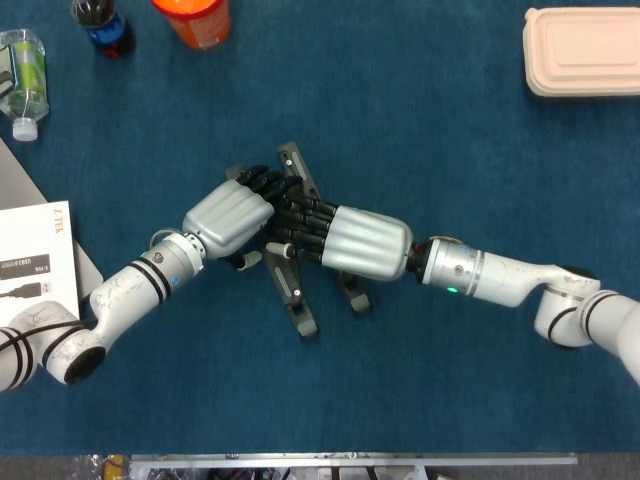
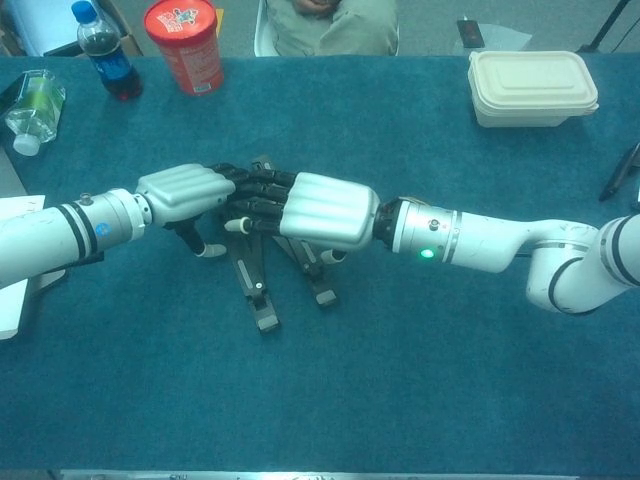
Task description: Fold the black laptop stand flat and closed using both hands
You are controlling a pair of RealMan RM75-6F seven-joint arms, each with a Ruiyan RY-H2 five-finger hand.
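Both hands meet over the stand mid-bench: left hand and right hand have fingers laid open over its bars, not gripping it.

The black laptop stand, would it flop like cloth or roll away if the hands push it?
Probably neither. The black laptop stand shows straight, thin bars, so it looks stiff. It lies low on the blue table, so it should slide or fold, not roll.

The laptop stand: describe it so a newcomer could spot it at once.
Look to the middle of the blue table, where the left hand and right hand meet with their fingers over one object. Under them lies the black laptop stand, its thin bars poking out towards the near edge. Nothing else on the middle of the table is black and spindly.
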